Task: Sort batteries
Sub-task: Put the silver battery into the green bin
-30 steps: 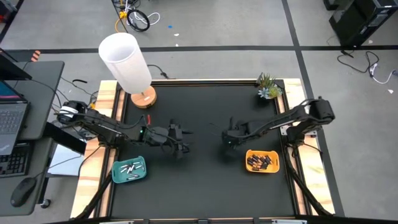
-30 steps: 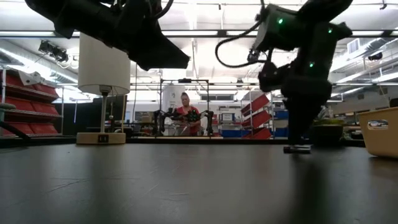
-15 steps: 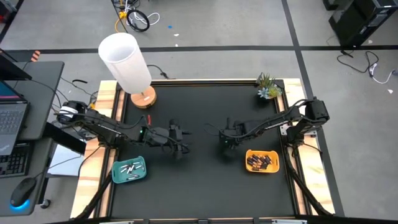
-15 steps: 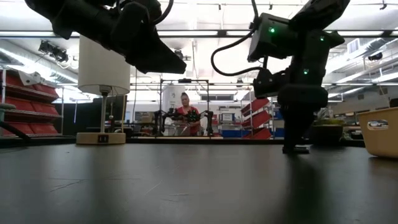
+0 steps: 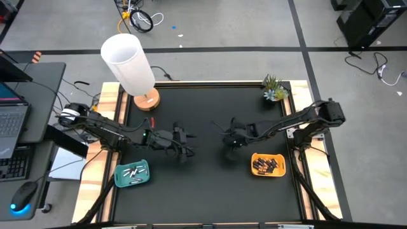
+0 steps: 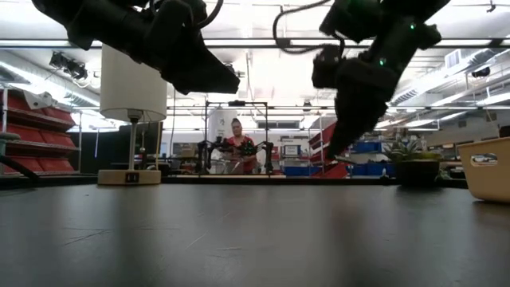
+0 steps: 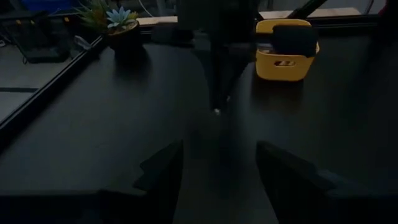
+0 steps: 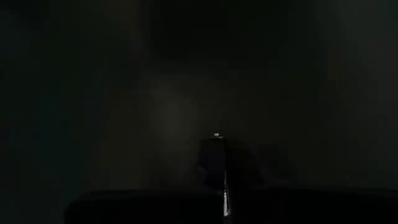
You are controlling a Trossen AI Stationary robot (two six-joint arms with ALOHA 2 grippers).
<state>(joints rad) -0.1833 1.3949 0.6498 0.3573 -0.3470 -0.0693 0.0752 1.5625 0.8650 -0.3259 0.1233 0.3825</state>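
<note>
Two trays point(image 5: 131, 173), two arms, one lamp point(image 5: 129, 63)

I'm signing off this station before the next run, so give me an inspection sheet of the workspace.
Surface: black table, bare mat through the middle.
Job's things: pale batteries in teal tray; dark batteries in yellow tray; one dark battery gripped.
Clutter: lamp and potted plant at the far corners.
Grippers: right pincer shut on the battery, off the mat; left pincer open, empty.
Cables: leads on the floor beyond the table.
Surroundings: desk with laptop, keyboard, mouse; a person seated far behind.
</note>
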